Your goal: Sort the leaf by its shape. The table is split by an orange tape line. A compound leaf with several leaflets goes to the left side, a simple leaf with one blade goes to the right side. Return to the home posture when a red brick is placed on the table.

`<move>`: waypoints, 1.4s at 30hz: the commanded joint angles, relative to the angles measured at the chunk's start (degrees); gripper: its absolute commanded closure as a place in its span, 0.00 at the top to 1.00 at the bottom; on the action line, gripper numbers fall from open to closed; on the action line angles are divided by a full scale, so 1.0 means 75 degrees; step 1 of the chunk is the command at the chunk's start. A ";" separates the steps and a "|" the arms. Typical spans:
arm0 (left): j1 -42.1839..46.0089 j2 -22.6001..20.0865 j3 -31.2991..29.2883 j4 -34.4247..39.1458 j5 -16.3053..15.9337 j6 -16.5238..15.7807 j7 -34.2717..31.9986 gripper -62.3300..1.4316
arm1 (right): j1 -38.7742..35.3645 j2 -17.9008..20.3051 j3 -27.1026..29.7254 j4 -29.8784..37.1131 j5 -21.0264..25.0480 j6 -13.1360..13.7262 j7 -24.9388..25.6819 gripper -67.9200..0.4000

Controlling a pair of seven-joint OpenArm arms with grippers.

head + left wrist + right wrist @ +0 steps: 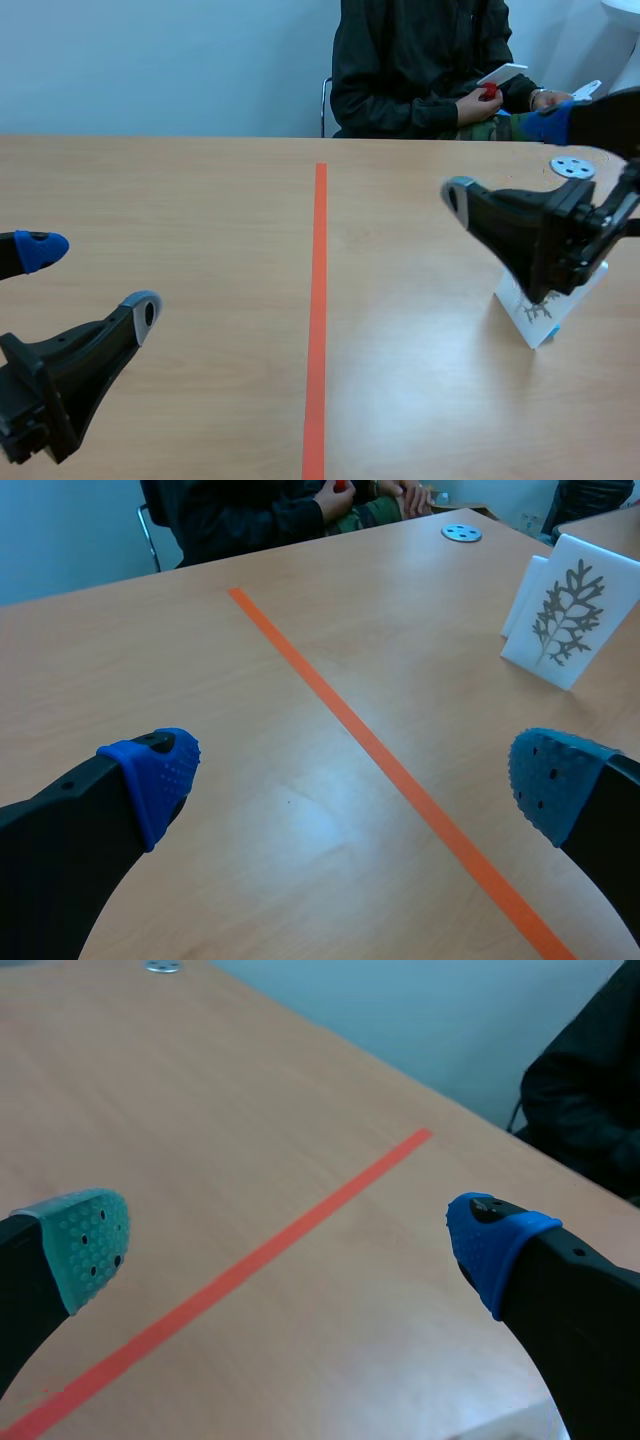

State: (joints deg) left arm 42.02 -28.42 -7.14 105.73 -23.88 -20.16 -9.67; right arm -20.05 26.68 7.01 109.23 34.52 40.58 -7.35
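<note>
Scene view: a smooth, pale wood-grain table runs away to a person in a dark jacket, seated past its far edge.
Tape line: a flat, straight orange strip along the table's middle, splitting it into a left and a right side.
Card: stiff, white and rectangular. It stands upright with a second white panel behind it. Its face bears a grey, feathery leaf with many small leaflets branching off a central stem. It stands on the right side, well apart from the tape line. In the scene view only its lower part shows, with the right gripper in front of the rest.
Left gripper: low over the left side, with thick matte black fingers spread wide and nothing between them. Its wrist view shows rounded, dotted blue pads.
Right gripper: above the right side, fingers wide apart and holding nothing. Its wrist view shows one grey-green pad dotted with holes and one blue pad.
Disc: small, flat, round grey metal pierced with holes, lying on the table beyond the card.
Hand: the person's, holding a small red thing and a flat white slip beyond the table's far edge.
</note>
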 commanded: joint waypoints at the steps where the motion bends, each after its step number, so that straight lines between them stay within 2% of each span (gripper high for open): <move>1: -0.0041 0.0015 0.0035 0.0102 -0.0050 -0.0015 -0.0111 1.00 | 0.0041 0.0020 -0.0184 -0.0006 0.0085 -0.0192 0.0131 1.00; 6: -0.0038 0.0015 0.0035 0.0102 -0.0050 -0.0015 -0.0108 1.00 | -0.0125 -0.0003 -0.0901 -0.0006 0.0023 -0.0828 -0.0099 1.00; 11: -0.0041 0.0017 0.0035 0.0102 -0.0050 -0.0015 -0.0108 1.00 | -0.0635 -0.0236 -0.0994 -0.0006 0.0026 -0.1099 -0.0119 1.00; 23: -0.0038 0.0015 0.0035 0.0102 -0.0050 -0.0015 -0.0076 1.00 | -0.1460 -0.0364 -0.0979 0.0076 -0.0344 -0.1139 -0.0122 1.00; 33: -0.0041 0.0015 0.0035 0.0102 -0.0050 -0.0015 0.0035 1.00 | -0.1451 -0.0469 -0.0979 0.0076 -0.0592 -0.1801 0.0000 1.00; 42: -0.0041 0.0015 0.0035 0.0102 -0.0050 -0.0015 0.0035 1.00 | -0.1451 -0.0466 -0.0979 0.0076 -0.0603 -0.1816 0.0000 1.00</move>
State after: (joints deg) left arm 42.02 -28.42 -7.14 105.73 -23.88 -20.16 -8.58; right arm -31.77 23.00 -1.19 109.01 29.74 26.96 -8.01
